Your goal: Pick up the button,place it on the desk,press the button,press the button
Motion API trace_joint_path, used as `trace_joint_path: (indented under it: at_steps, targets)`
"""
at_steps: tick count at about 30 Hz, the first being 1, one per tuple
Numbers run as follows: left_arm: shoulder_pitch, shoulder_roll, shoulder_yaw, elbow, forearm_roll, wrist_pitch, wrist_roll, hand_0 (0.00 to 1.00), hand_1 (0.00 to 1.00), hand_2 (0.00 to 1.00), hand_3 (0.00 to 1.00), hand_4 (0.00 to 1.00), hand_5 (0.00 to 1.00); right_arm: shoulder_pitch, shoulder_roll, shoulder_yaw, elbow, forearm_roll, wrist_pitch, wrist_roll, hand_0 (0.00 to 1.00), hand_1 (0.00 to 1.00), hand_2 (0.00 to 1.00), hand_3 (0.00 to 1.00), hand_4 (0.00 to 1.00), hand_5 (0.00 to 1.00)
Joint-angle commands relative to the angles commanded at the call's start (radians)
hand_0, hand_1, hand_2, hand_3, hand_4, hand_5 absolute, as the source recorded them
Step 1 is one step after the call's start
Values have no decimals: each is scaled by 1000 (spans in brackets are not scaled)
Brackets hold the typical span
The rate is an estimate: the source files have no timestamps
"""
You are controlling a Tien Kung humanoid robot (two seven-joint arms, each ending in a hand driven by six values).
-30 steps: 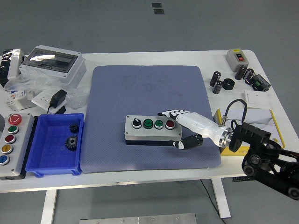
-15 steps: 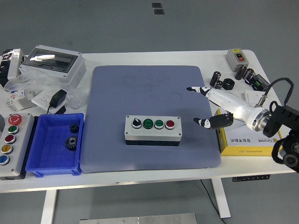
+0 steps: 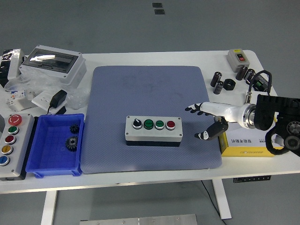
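Note:
A grey button box lies on the blue mat, a little below its middle. Its top carries a black knob, two green buttons and a red button at the right end. My right hand hovers over the mat's right edge, a short way right of the box and not touching it. Its white fingers are spread and its thumb hangs below them. It holds nothing. My left arm is not in the head view.
A blue bin with two black gears sits left of the mat, and a second button box lies beside it. A grey enclosure and clutter fill the back left. A yellow box is under my right wrist. Black cylinders stand at the back right.
My right hand pulled back from around the box's right end and away to the right, rising a little. The box stayed put.

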Motion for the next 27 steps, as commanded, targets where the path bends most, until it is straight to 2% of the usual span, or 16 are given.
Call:
trace_joint_path:
  at_steps: [4,5,17,27]
  targets:
    - [0,-2,-3,0,1,0,1,601,602,532,598,581,216,8,31,-9,0,0,11,-2,116,274,319,939,264,125]
    - [0,-3,-3,0,1,0,1,601,602,531,598,579,218,9,36,-10,0,0,11,-2,97,173,241,921,221,78]
    - [0,-5,-6,0,5,-2,1,601,602,526,591,587,221,21,69,-30,-3,9,6,7,86,176,224,929,202,51]
    - [0,-7,-6,0,5,-2,0,601,600,525,591,584,219,28,83,-67,-37,4,1,5,77,175,223,931,203,51]
